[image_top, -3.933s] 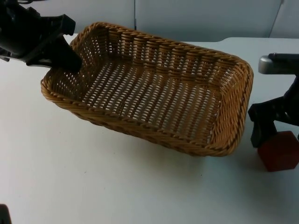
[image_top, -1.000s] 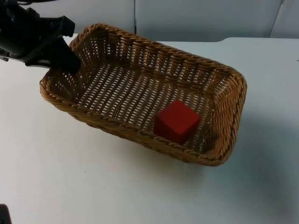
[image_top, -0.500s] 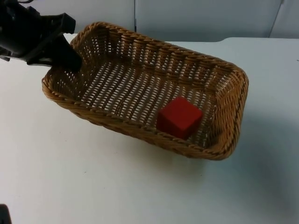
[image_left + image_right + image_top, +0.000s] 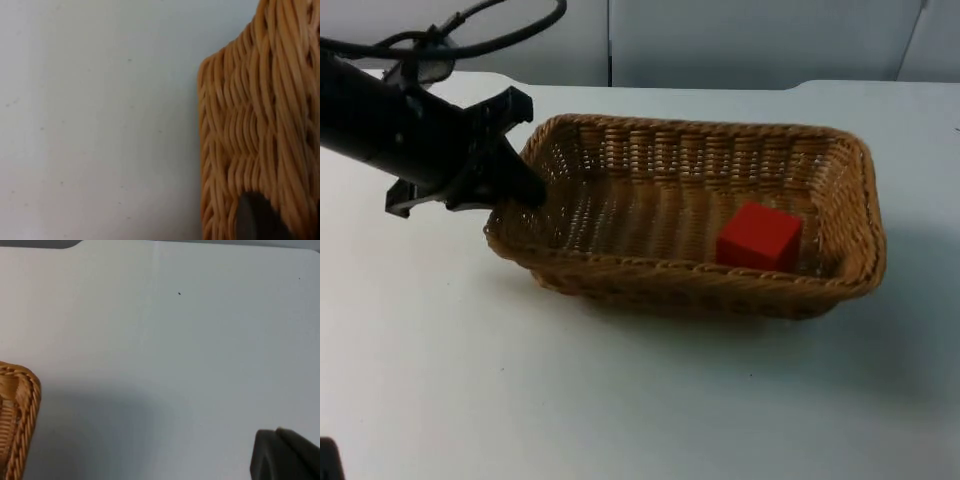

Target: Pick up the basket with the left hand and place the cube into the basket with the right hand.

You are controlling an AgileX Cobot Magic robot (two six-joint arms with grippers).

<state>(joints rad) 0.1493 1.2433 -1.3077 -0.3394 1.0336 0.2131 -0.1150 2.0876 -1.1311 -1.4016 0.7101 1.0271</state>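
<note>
Top view: a rectangular basket [image 4: 620, 215] of tan woven wicker, with a braided rim and open-weave walls, occupies the middle of the white worktop [image 4: 620, 400]. A red cube [image 4: 758, 238], matte with crisp edges, lies inside on the basket floor at the right end, close to the near wall. The left claw [image 4: 520, 188] is clamped on the basket's left short wall, one finger inside the rim; the black left arm reaches in from the far left. A soft shadow lies on the worktop along and to the right of the basket, but whether its base touches the surface cannot be told. Open worktop lies on the near side and to the right of the basket; the grey partition wall [image 4: 750, 40] closes the far edge.

Left wrist view: the wicker wall [image 4: 260, 125] shows tight vertical strands over horizontal bands, with a rounded corner. A black fingertip [image 4: 252, 220] presses against the weave. Bare worktop [image 4: 100, 125] lies beside the basket.

Right wrist view: the basket's rim corner [image 4: 20, 410] is cut off at the frame edge. A black fingertip [image 4: 282, 455] of the right claw stands over bare worktop, well apart from the basket; whether that claw is open or closed cannot be told.
</note>
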